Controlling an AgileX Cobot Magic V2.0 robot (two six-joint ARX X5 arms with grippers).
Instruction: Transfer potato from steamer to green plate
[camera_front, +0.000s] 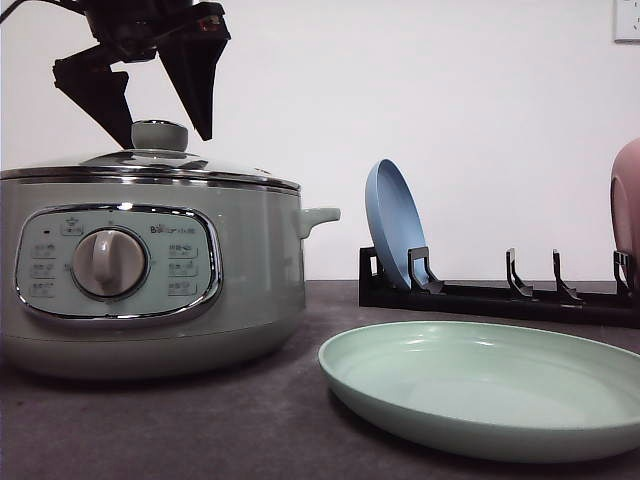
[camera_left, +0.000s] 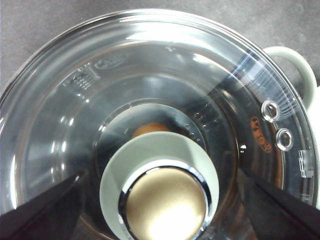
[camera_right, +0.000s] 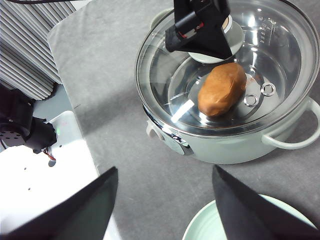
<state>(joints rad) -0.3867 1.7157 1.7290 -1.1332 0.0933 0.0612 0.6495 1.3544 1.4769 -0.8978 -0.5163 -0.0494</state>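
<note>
While potato (camera_right: 222, 89) sits under lid (camera_left: 150, 65) (closed), left gripper (camera_front: 160, 108) hovers spread; right gripper (camera_right: 165, 210) apart.

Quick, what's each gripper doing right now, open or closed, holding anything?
Left gripper: open, fingers straddling the lid knob, holding nothing.
Right gripper: open, empty, above the table near the steamer.

table (camera_front: 200, 430): dark grey | on it: steamer (camera_front: 150, 270); green plate (camera_front: 490, 385); black rack (camera_front: 500, 295)

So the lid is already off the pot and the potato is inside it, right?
Not quite. The glass lid is still on the steamer; the right wrist view shows the potato inside, seen through the glass. The left gripper is open around the lid's knob.
</note>
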